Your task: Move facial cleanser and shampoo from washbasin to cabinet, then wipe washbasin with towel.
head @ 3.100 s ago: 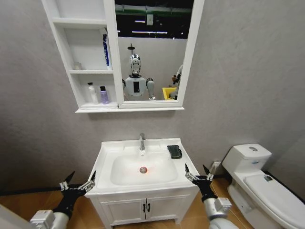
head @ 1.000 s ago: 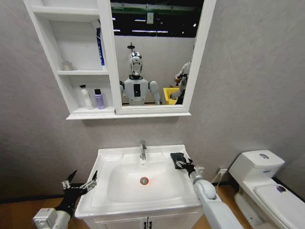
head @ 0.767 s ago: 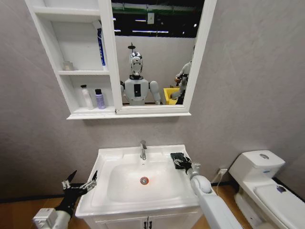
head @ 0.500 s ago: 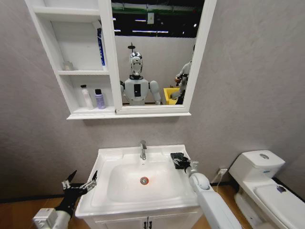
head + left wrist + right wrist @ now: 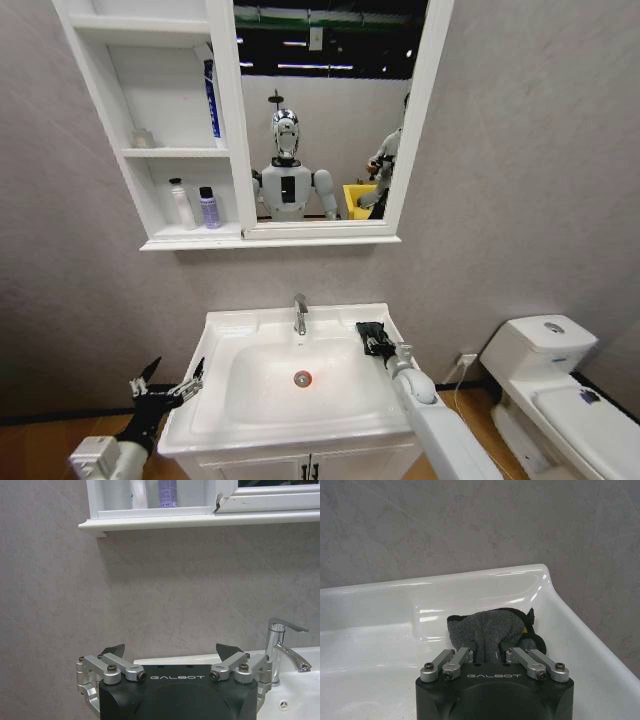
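The white washbasin (image 5: 225,330) stands below me with its chrome faucet (image 5: 299,313) at the back. At its back right corner the dark grey towel (image 5: 371,335) lies bunched on the rim. My right gripper (image 5: 382,347) is closing on it. In the right wrist view the towel (image 5: 487,627) bulges up between the closing fingers of that gripper (image 5: 487,656). My left gripper (image 5: 165,384) hangs open beside the basin's left edge, holding nothing. On the cabinet (image 5: 150,243) a white bottle (image 5: 181,203) and a purple bottle (image 5: 209,207) stand on the lowest shelf.
A blue tube (image 5: 211,97) stands on the cabinet's middle shelf, next to the mirror (image 5: 320,110). A white toilet (image 5: 560,380) stands to the right of the basin. The grey wall runs close behind the faucet (image 5: 280,642).
My right gripper has started closing on the towel and bunched it up. The left arm has not moved. The camera moved closer before that.
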Controlling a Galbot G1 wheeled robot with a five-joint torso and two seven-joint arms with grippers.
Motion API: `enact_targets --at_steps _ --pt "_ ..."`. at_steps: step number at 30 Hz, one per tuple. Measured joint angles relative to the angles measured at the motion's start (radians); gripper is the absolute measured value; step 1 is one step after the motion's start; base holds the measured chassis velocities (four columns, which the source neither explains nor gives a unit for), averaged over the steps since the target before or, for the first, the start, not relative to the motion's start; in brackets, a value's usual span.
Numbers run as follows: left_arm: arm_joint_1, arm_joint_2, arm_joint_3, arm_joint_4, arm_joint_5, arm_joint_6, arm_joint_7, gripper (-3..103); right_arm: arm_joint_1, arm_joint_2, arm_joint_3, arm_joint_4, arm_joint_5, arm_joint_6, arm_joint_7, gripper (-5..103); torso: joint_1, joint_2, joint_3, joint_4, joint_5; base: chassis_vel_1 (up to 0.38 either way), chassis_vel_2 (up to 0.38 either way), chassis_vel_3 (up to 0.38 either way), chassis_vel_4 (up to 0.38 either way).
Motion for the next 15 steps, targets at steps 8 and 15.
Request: enact_targets --at_steps 8,15 --pt "0.0 0.0 0.0 0.0 0.0 0.0 0.0 100 -0.032 0.0 -0.029 0.099 0.017 -0.013 0.022 4 0.0 0.0 0.0 0.0 0.0001 0.0 0.0 0.0 0.0" --pt "0.0 0.0 0.0 0.0 0.0 0.0 0.0 100 -0.085 0.014 -0.147 0.251 0.085 -0.066 0.119 3 0.0 0.0 0.0 0.0003 0.0 0.0 0.0 0.0 0.0"
